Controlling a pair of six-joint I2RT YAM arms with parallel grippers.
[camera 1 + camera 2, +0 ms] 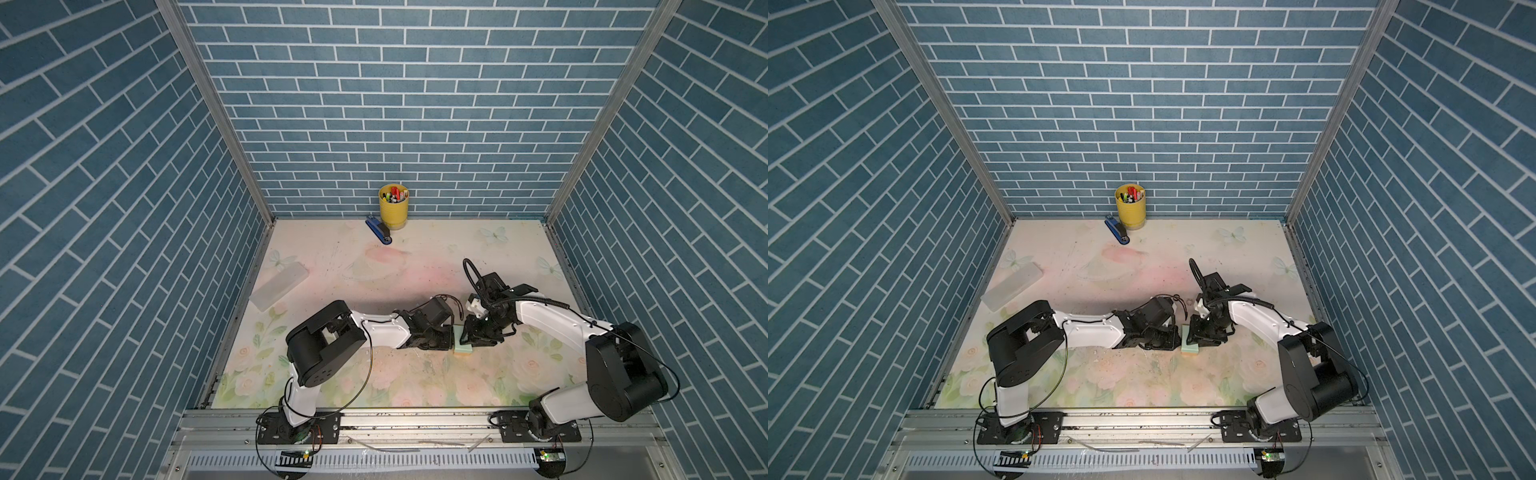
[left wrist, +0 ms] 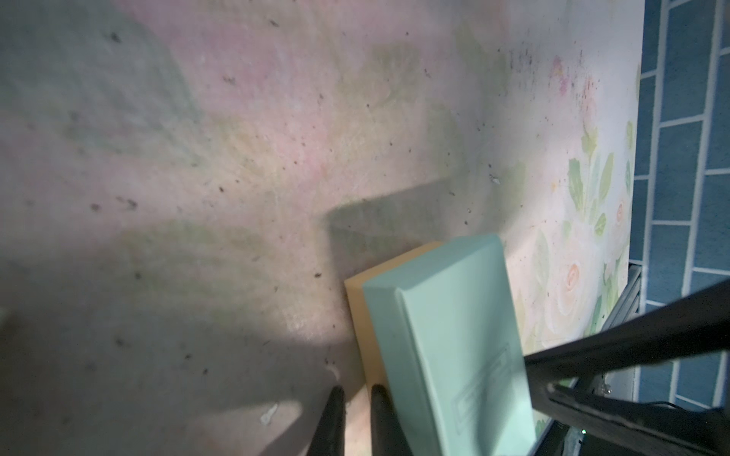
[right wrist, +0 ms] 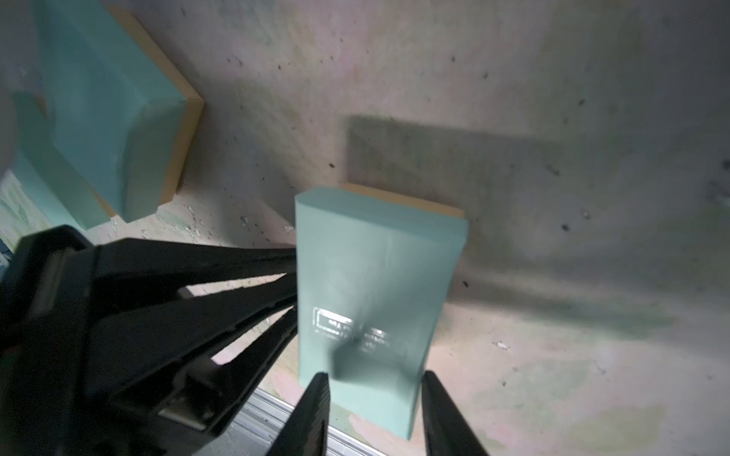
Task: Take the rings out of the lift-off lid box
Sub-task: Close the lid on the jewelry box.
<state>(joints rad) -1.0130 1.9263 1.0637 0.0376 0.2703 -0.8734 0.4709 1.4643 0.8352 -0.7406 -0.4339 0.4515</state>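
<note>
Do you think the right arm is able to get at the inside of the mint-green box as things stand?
Probably not yet: the mint-green lid still sits on the tan base, though the right pincer straddles the lid.

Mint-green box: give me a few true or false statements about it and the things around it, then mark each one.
1. The lid is on the mint-green box. True.
2. The right hand has one finger on either side of the box. True.
3. Rings lie loose beside the box. False: no rings show in any view, and the box is closed.
4. The yellow cup stands right next to the box. False: the yellow cup stands at the back wall beside a blue stapler, well away from the box.
5. The left hand is shut and sits right at the box's side. True.
</note>
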